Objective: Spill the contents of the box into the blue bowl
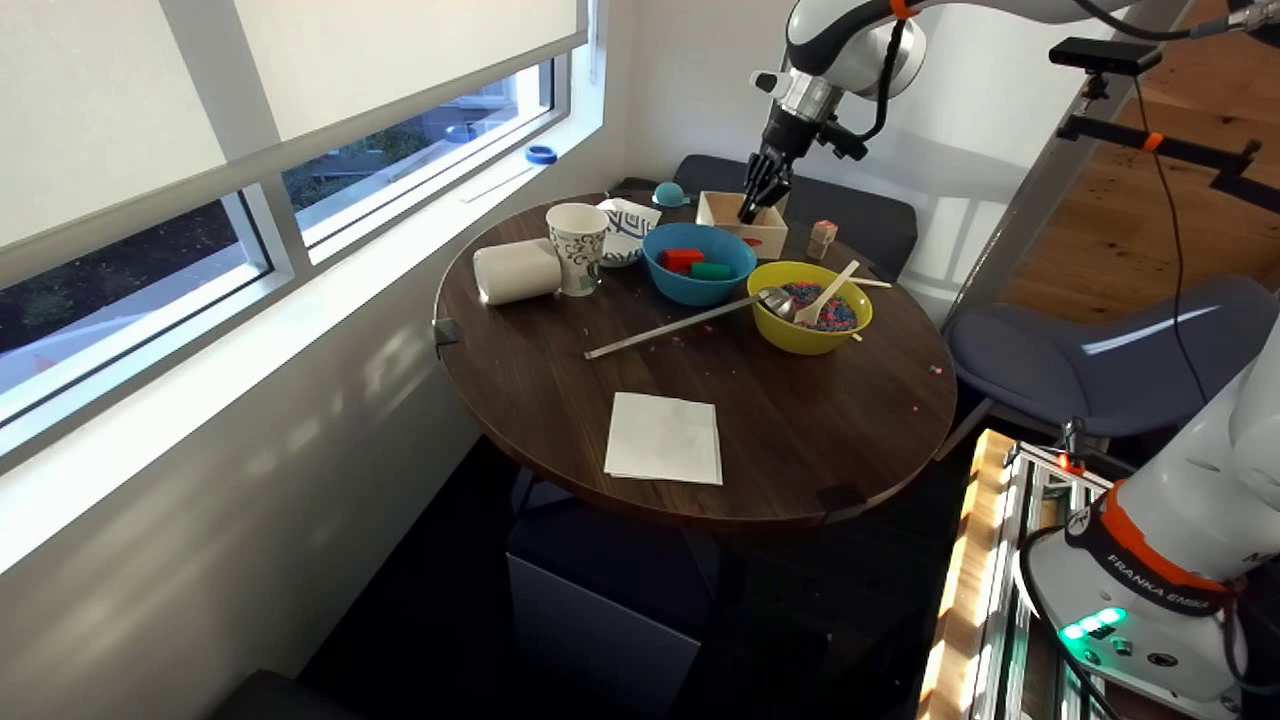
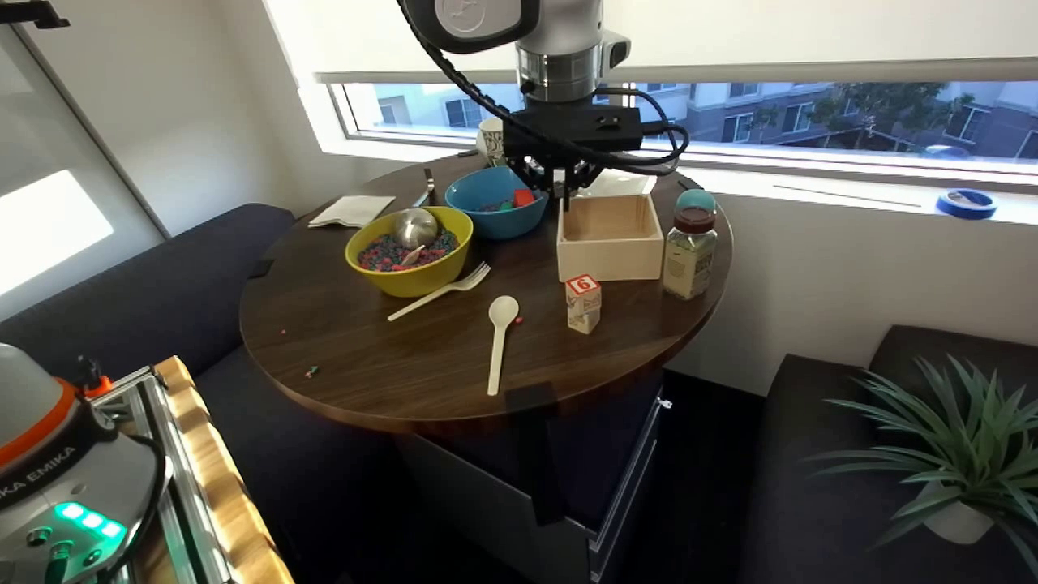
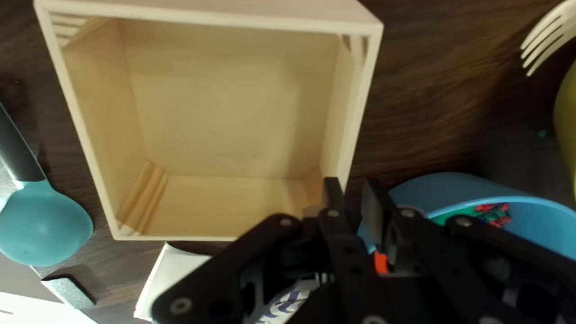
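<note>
At upright wooden box (image 3: 229, 103): gripper (image 3: 351, 184) narrowly parted, nothing visibly held; whether box wall sits in gap, cannot tell. Interior shows no contents: tipping might spill nothing. Off-line closing could shove box into blue bowl (image 1: 695, 292) just beside; wide swing could strike yellow bowl (image 2: 409, 284).

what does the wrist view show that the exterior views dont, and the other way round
Only the wrist view: the dark handle of the teal utensil, as far as I can tell. Only the exterior views: the stacked blocks, patterned cup and metal ladle, all in both. Shared: the wooden box, the blue bowl and the gripper.
</note>
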Controlling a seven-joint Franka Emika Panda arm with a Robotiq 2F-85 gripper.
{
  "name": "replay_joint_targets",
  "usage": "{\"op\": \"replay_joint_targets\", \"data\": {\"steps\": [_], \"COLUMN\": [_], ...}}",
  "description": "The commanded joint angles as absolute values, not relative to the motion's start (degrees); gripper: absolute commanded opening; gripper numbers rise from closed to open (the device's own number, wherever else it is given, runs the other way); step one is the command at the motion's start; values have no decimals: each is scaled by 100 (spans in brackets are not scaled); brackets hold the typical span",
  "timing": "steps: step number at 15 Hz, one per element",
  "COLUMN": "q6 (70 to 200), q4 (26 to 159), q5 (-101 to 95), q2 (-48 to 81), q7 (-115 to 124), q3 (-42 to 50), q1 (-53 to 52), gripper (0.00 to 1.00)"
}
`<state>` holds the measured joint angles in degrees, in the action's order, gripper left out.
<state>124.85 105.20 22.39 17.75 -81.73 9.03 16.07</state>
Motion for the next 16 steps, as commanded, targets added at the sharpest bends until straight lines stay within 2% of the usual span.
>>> {"op": "replay_joint_targets", "data": {"steps": [1,7,8,15,16], "q6": [12616,12442,12472,13974,13625], "q4": [10617,10767,10835,11653,11165], "q5": [2231,2580,2716,2077,2408], "q2": [1575,946,843,212,522], "q7": [-8124,-7456,-7185,-4581,-5271], "q3": [766,622,582,520,491], "q1": [1691,1523,1464,852,981], "gripper": [50,96,99,100,100]}}
